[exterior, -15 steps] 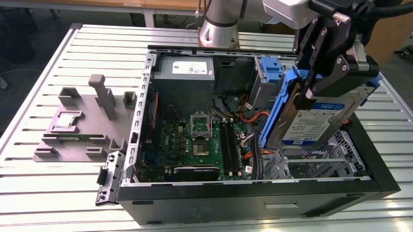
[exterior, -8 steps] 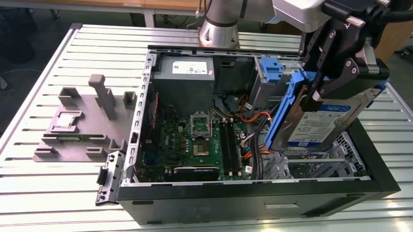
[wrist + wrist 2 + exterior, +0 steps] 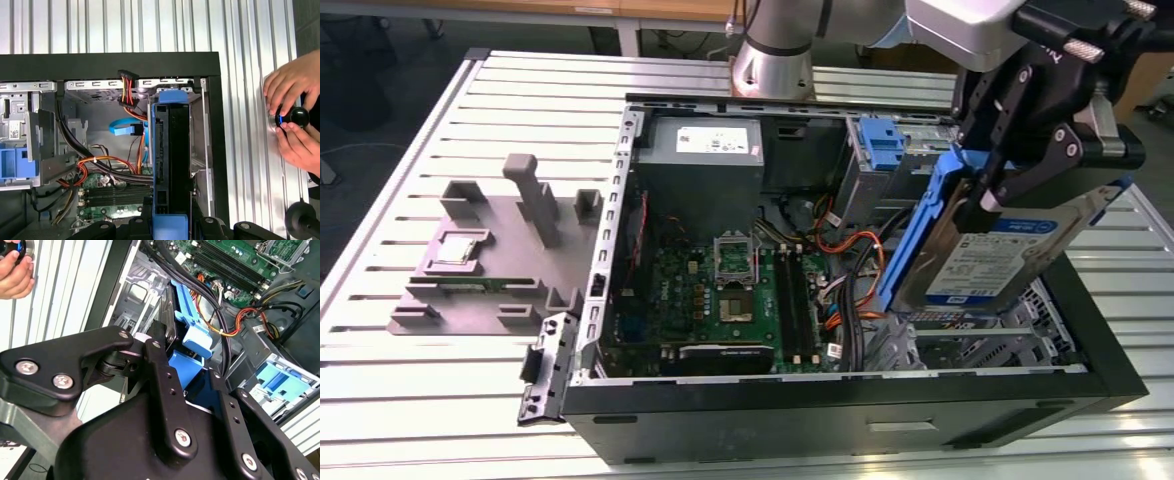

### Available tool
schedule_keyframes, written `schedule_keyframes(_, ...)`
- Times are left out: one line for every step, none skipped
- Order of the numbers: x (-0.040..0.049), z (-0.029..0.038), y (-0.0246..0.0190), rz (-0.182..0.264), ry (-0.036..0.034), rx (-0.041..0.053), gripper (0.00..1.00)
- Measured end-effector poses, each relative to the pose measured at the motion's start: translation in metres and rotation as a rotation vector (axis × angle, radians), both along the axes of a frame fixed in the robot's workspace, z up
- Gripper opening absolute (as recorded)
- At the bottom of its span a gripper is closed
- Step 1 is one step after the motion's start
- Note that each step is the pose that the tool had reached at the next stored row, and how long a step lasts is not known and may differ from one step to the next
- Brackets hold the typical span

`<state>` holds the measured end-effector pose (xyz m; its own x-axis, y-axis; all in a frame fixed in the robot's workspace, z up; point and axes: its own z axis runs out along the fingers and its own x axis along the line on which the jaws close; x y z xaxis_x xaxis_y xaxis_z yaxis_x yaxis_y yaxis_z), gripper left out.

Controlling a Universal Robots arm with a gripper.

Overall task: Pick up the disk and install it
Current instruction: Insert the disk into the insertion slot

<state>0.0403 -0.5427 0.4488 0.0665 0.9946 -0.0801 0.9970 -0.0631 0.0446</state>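
My jaws are closed on the disk (image 3: 994, 255), drawn in only as far as its thin body allows. They grip its upper end, where the blue caddy (image 3: 923, 235) frames it. It hangs tilted, label face showing in the exterior view, over the metal drive cage (image 3: 987, 340) on the exterior view's right of the open computer case (image 3: 854, 405). It sits above the cage, not yet seated. In the first wrist view I look down its dark edge (image 3: 172, 160) towards the bay.

I judge it a stiff, dense slab, fairly heavy for its size. The metal faces are smooth, so they could slide in my grip if I squeezed lightly. The caddy is plastic with some give, so it probably grips better but may flex or twist. The drive is likely fragile to knocks, so a bump against the cage walls is the risk. Holding one end leaves the free end to lever against me. The orange and black cables (image 3: 854, 270) lie just beside the bay.

A person's hands (image 3: 292, 100) rest on a black knob (image 3: 296, 116) on the bench (image 3: 427, 400), beyond the case.
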Motion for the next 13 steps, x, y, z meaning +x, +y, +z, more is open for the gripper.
schedule_keyframes(0.0014, -0.0001, -0.0003, 0.000, 0.0000, 0.0000, 0.37)
schedule_keyframes(0.0029, -0.0002, -0.0005, 0.000, 0.0000, 0.0000, 0.37)
schedule_keyframes(0.0043, -0.0003, -0.0008, 0.000, 0.0000, 0.0000, 0.37)
schedule_keyframes(0.0056, -0.0004, -0.0010, 0.000, 0.0000, 0.0002, 0.37)
schedule_keyframes(0.0071, -0.0005, -0.0011, 0.000, -0.0001, 0.0002, 0.37)
schedule_keyframes(0.0085, -0.0005, -0.0011, 0.000, -0.0001, 0.0001, 0.37)
schedule_keyframes(0.0096, -0.0005, -0.0012, 0.000, -0.0001, 0.0000, 0.37)
schedule_keyframes(0.0107, -0.0006, -0.0013, 0.000, 0.0000, 0.0000, 0.37)
schedule_keyframes(0.0117, -0.0007, -0.0013, 0.000, 0.0000, -0.0001, 0.37)
schedule_keyframes(0.0129, -0.0008, -0.0014, 0.000, -0.0001, 0.0000, 0.37)
schedule_keyframes(0.0140, -0.0010, -0.0015, 0.000, -0.0001, 0.0000, 0.37)
schedule_keyframes(0.0150, -0.0013, -0.0016, 0.000, -0.0001, 0.0000, 0.37)
schedule_keyframes(0.0160, -0.0016, -0.0018, 0.000, -0.0001, 0.0001, 0.37)
